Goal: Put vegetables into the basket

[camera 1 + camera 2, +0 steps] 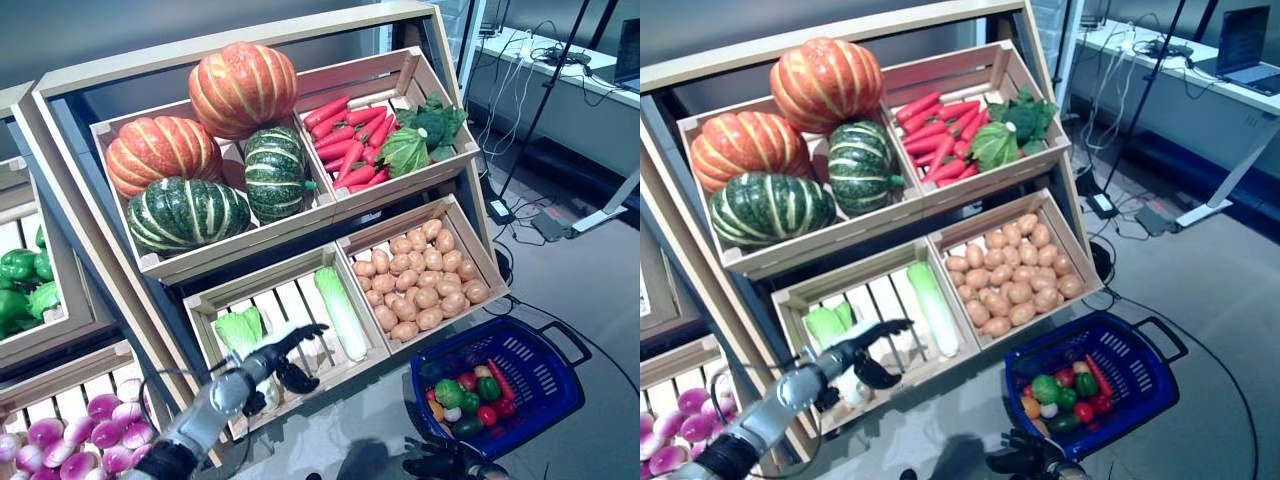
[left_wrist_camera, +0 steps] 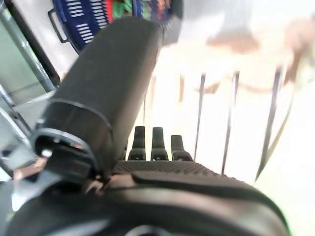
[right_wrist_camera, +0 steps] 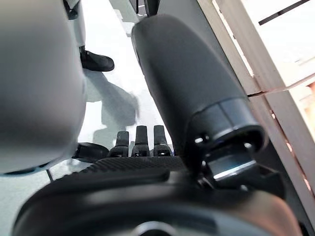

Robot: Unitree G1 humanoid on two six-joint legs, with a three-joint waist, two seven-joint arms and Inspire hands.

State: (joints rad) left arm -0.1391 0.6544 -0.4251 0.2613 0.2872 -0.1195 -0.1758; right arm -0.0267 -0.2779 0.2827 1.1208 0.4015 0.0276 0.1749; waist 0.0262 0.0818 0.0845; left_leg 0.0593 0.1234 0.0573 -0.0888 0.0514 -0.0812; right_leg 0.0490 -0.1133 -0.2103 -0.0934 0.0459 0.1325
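Note:
My left hand [image 1: 262, 364] is open over the lower-left wooden crate [image 1: 205, 300], fingers stretched toward the slats and thumb spread below. It holds nothing. A napa cabbage [image 1: 240, 330] lies partly hidden by the hand, and a similar one [image 1: 340, 312] lies to its right. The left wrist view shows straight fingers [image 2: 152, 142] above pale slats. The blue basket [image 1: 548, 378] stands on the floor at lower right, with several small vegetables in it. My right hand [image 1: 440, 462] shows at the bottom edge near the basket, fingers [image 3: 140, 141] relaxed and holding nothing.
The slanted shelf also holds pumpkins [image 1: 240, 88], red carrots [image 1: 350, 135] with leafy greens [image 1: 425, 130], and potatoes [image 1: 420, 280]. Left of it are green peppers [image 1: 20, 285] and purple-white turnips [image 1: 90, 425]. A desk and cables [image 1: 540, 215] sit at right.

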